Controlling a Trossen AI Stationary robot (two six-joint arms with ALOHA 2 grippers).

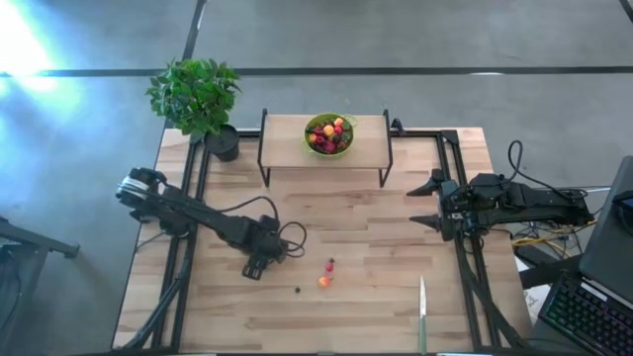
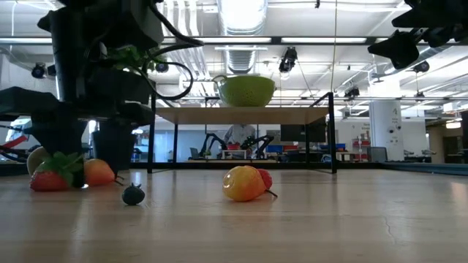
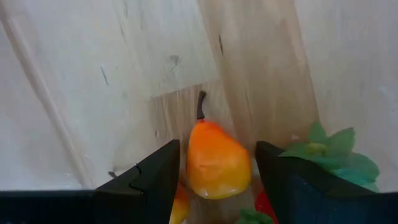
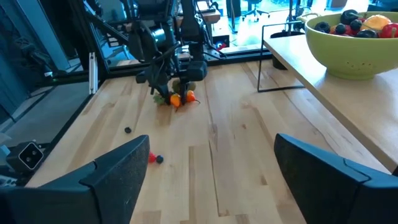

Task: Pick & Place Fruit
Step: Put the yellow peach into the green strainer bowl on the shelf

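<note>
Counter (image 1: 376, 218) of pale wood planks carries everything. At its far edge a low shelf (image 1: 287, 138) raises the drop-off point above the working surface, with a potted plant (image 1: 195, 91) at its left, clear of both arms' reach paths.

The left gripper (image 1: 255, 267) is down at the counter, near and left of centre. Its jaws are partly open and stand either side of an orange pear-shaped fruit (image 3: 217, 165), with a thin gap showing on each side. The fruit looks bracketed for a pick, not yet squeezed or lifted. The right gripper (image 1: 425, 203) waits above the right edge, its jaws spread wide and holding nothing, probably parked so the left arm has room.

The lime-green bowl (image 1: 308, 136) sits on the shelf, already heaped with small fruit (image 1: 331, 131), which marks it as the likely destination. A green-handled knife (image 1: 422, 316) lies at the near right edge, out of the way.

A strawberry (image 3: 329, 155) crowds the pear, so the jaws could snag it. Loose between the arms lie an orange piece (image 1: 324, 282), a red one (image 1: 331, 263) and a dark berry (image 1: 297, 290).
</note>
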